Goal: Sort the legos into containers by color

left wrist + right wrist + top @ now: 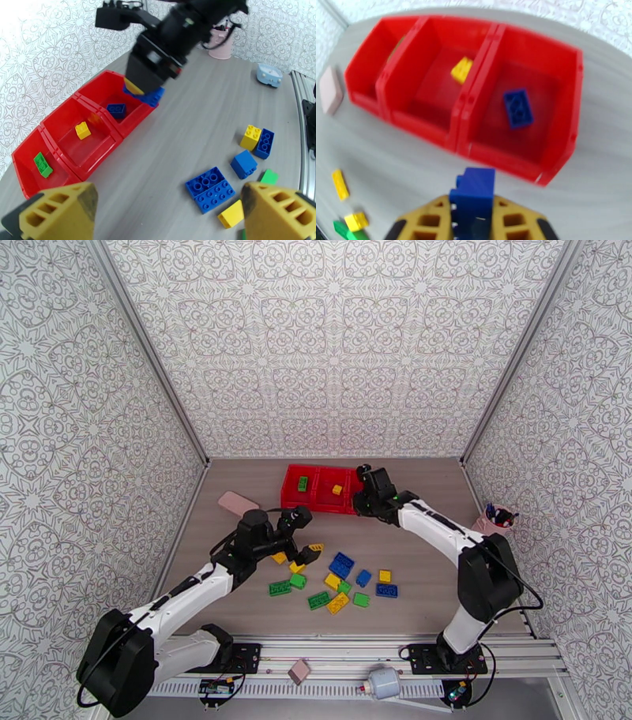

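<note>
Blue brick [473,191] clamped by flat sides in right gripper [472,221], held just short of blue compartment of red tray [501,160]. Judged light, rigid, slick-walled; flat sides best gripped. Left gripper [168,197] spread wide, nothing held, over loose legos [341,565]

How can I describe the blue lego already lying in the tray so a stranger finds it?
Find the long red tray at the far side of the table and look into its right-end compartment. A blue rectangular lego lies flat there alone; the neighbouring compartments hold a yellow lego and a green lego.
</note>
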